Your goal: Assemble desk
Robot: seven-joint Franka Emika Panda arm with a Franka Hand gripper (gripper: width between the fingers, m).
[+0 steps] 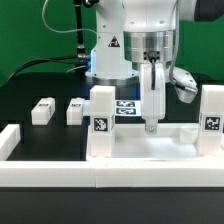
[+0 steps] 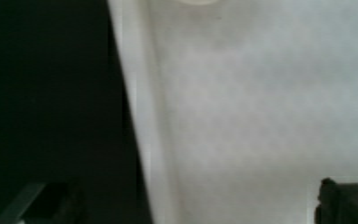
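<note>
The desk panel (image 1: 160, 140) lies behind the front rail, with two tagged leg posts upright at its near corners, one on the exterior view's left (image 1: 101, 112) and one on the right (image 1: 211, 112). Two more leg posts (image 1: 42, 110) (image 1: 74, 110) lie loose on the black table at the left. My gripper (image 1: 150, 126) points straight down over the panel's far edge, with the flat white panel under the hand. In the wrist view a blurred white surface (image 2: 247, 110) fills most of the picture. The dark fingertips (image 2: 346, 200) stand wide apart, so the gripper (image 2: 190, 205) is open.
A long low white rail (image 1: 60, 170) with L-shaped ends runs across the front. The marker board (image 1: 126, 106) lies behind the panel. The robot base (image 1: 108, 55) and cables stand at the back before a green wall.
</note>
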